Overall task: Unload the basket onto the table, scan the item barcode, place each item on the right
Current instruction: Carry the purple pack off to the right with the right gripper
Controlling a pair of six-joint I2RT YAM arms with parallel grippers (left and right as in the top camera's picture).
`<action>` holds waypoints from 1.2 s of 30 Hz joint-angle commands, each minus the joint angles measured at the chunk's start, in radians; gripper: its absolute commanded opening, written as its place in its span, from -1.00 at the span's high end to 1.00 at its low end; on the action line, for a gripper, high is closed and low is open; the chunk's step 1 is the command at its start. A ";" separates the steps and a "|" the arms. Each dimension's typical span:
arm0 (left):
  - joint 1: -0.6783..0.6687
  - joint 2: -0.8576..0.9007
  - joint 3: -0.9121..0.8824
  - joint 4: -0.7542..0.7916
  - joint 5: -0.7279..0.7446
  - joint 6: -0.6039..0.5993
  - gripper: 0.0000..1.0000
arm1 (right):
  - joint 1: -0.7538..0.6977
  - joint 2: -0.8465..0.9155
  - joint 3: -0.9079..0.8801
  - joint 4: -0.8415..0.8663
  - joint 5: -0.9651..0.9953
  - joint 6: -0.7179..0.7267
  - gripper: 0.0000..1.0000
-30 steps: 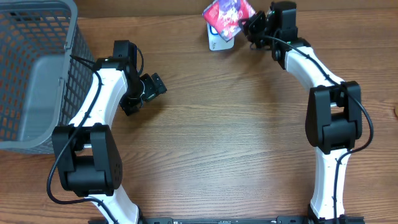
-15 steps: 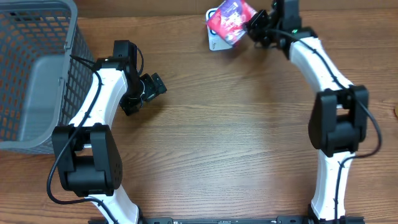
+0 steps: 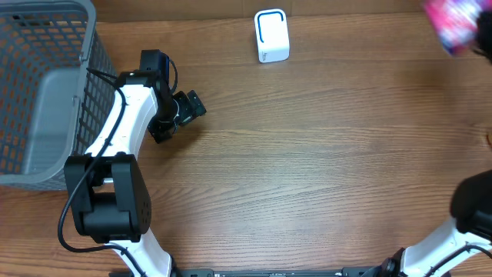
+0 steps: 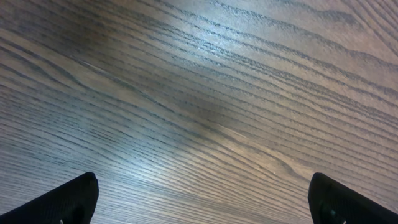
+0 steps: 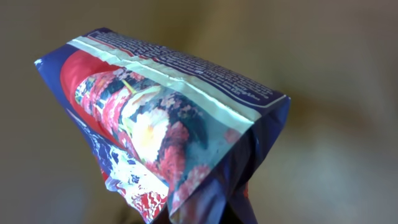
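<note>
The item is a crinkled packet printed with flowers in blue, red and white. It fills the right wrist view, and my right gripper is shut on its lower end, the fingers almost wholly hidden by the foil. From overhead the item is a pink and blue blur at the far right top corner, well right of the white scanner with a blue ring. No barcode shows on the faces in view. My left gripper hovers open over bare wood at the left, and its wrist view shows the left gripper holding nothing.
A grey mesh basket stands along the left edge beside the left arm. A dark part of the right arm sits at the right edge. Wooden tabletop lies between the arms.
The right arm has swung the item from just above the scanner to the far right top corner, uncovering the scanner. The left arm has not moved.
</note>
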 commanded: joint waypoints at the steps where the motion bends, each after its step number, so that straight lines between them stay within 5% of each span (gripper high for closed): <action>1: -0.002 0.001 -0.006 0.000 -0.006 0.010 -0.99 | -0.124 0.014 -0.030 -0.092 0.120 -0.017 0.93; 15: -0.002 0.001 -0.006 0.000 -0.006 0.010 -1.00 | -0.421 0.022 -0.128 -0.103 0.260 -0.128 0.88; 17: -0.002 0.001 -0.006 0.000 -0.006 0.010 -1.00 | -0.430 0.022 -0.140 -0.083 0.261 -0.169 0.24; 19: -0.002 0.001 -0.006 0.000 -0.006 0.010 -1.00 | -0.431 0.022 -0.145 -0.077 0.254 -0.192 -0.80; 20: -0.002 0.001 -0.006 0.000 -0.006 0.010 -1.00 | -0.431 0.022 -0.145 -0.078 0.237 -0.204 -1.00; 27: -0.002 0.001 -0.006 0.000 -0.006 0.009 -1.00 | -0.431 -0.031 -0.143 -0.123 0.082 -0.243 -1.00; 36: -0.002 0.001 -0.006 0.000 -0.006 0.010 -0.99 | -0.418 -0.323 -0.145 -0.312 -0.187 -0.328 -1.00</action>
